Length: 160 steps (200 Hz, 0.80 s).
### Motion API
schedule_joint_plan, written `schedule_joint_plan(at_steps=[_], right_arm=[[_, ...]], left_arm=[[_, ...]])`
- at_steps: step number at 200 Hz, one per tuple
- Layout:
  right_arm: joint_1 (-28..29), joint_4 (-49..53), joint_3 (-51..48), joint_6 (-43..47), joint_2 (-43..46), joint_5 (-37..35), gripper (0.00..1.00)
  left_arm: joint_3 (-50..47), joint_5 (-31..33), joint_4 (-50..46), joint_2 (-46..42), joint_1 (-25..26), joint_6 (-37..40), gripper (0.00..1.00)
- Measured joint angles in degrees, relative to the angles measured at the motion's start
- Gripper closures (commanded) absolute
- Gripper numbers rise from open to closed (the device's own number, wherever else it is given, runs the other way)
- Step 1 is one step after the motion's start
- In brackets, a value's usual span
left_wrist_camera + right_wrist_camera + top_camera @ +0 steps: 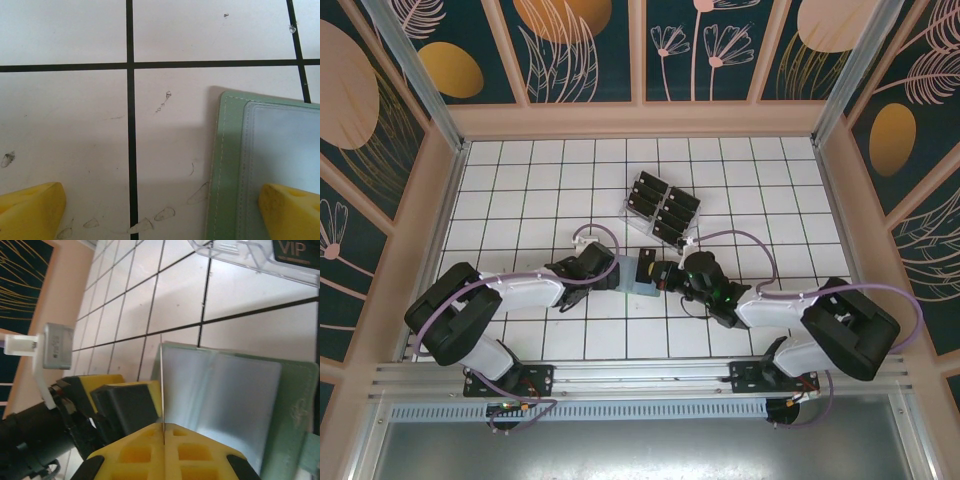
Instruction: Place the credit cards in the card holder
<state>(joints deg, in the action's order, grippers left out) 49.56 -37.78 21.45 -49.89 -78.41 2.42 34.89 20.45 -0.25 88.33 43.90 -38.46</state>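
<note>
Looks to be mid-insertion. Holding one credit card point(162, 370) edge-on in the right end effector point(163, 432), its two sides pressed together on the thin black edge, directly above the clear window pocket of the card holder point(295, 405).

Bracing from the other side with the left end effector point(160, 212), spread wide apart and gripping nothing: one yellow fingertip point(292, 212) over the green holder point(227, 170), the other over bare tile just beside it. Cannot tell whether that fingertip actually presses down.

Seen from above, lying flat near the middle of the tabletop point(520, 180), a little toward its near edge: the card holder point(640, 287), squeezed between the left end effector point(618, 272) and the right end effector point(667, 276), with the dark card point(645, 266) over it. Beyond, toward the far edge: a clear rack point(662, 205) loaded with more credit cards point(670, 210).

Next, probably: tilt the card flatter, line its leading edge up with the pocket mouth, slide it in while keeping the holder from skating across the tiles, then let go. Calls for fine alignment; no sign yet of the card sitting inside a slot.
</note>
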Motion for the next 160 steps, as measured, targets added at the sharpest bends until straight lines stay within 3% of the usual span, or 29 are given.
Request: schedule_joint_plan(at_steps=[160], right_arm=[[0.0,-20.0,-3.6,-6.4,-13.3,0.7,1.0]], left_arm=[[-2.4,0.2,1.8,-1.7,0.0,-1.3,0.02]])
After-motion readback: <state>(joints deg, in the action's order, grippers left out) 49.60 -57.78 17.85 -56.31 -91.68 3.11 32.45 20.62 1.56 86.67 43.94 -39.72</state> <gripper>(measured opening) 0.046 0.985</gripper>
